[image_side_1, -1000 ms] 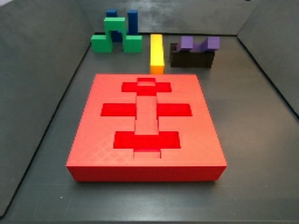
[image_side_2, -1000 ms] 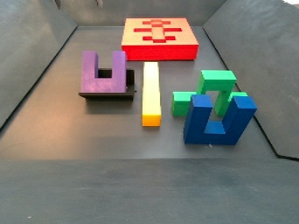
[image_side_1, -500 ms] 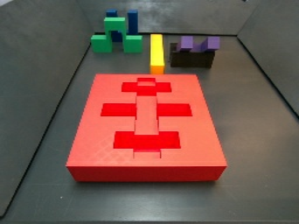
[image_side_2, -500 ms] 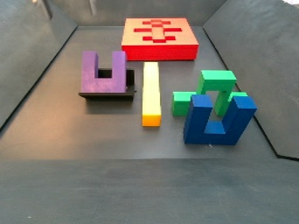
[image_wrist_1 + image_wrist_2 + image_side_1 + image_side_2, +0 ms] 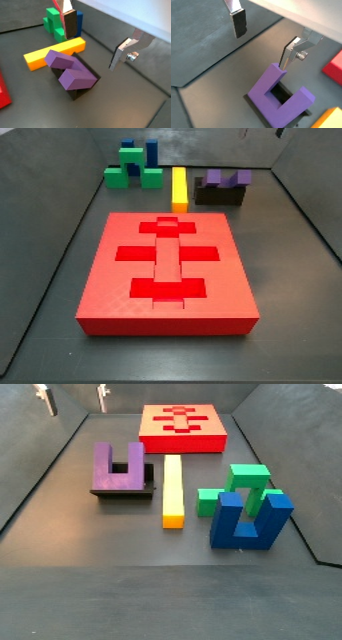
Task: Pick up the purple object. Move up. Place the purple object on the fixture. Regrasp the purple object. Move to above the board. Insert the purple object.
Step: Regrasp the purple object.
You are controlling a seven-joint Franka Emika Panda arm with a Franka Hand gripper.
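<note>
The purple object (image 5: 118, 468) is sitting on the fixture (image 5: 128, 492), leaning back against its raised wall, w/ both prongs pointing up and away from the base. It's looking like rigid plastic: light, stiff, smooth-faced, so prob a bit slippery but not fragile. Best hold, in my judgement, is across the flat outer faces of the two prongs or across the base, pads square to the faces so it's not twisting out. Its long axis is running from base to prong tips, tilted back w/ the fixture wall; the open slot is facing up in a side view.

The gripper (image 5: 264, 37) is hovering above the purple object (image 5: 280, 97), empty, w/ its fingers (image 5: 238, 21) spread wide apart and nothing between them; in a side view its fingertips are just showing at the top edge (image 5: 74, 396). So placing seems done, regrasp not yet started.

The yellow bar (image 5: 173, 490) is lying just beside the fixture, at right angles to its long wall. The green block (image 5: 237, 488) and blue block (image 5: 251, 521) are standing beyond that. The board (image 5: 167, 273) is lying well apart, cut-outs facing up and unfilled.
</note>
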